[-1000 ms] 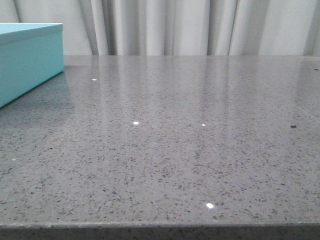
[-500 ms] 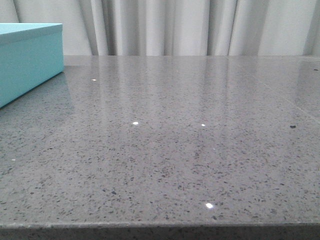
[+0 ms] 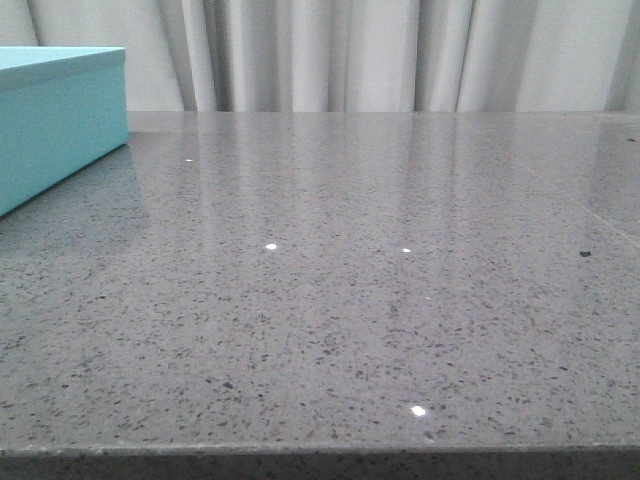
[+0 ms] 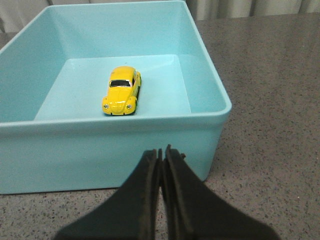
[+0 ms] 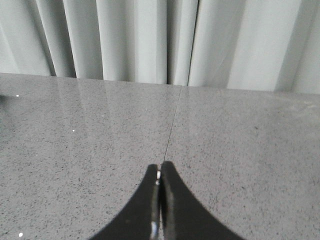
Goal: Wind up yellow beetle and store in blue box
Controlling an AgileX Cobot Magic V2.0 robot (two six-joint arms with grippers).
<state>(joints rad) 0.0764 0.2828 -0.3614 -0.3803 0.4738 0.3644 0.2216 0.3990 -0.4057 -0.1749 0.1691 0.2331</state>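
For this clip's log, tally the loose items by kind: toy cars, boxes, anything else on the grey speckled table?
Small glossy yellow toy Beetle car: 1, sitting inside the box
Large light turquoise-blue rectangular box: 1, open-topped, on the table
Anything else: 0 seen
Total: 2

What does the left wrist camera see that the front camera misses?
Only the left wrist view shows the yellow beetle, sitting on the floor inside the blue box, plus the left gripper outside the box with its jaws closed and empty. Only the front view shows the long bare stretch of table and its near edge. Both share the blue box, the grey speckled table and the curtain behind.
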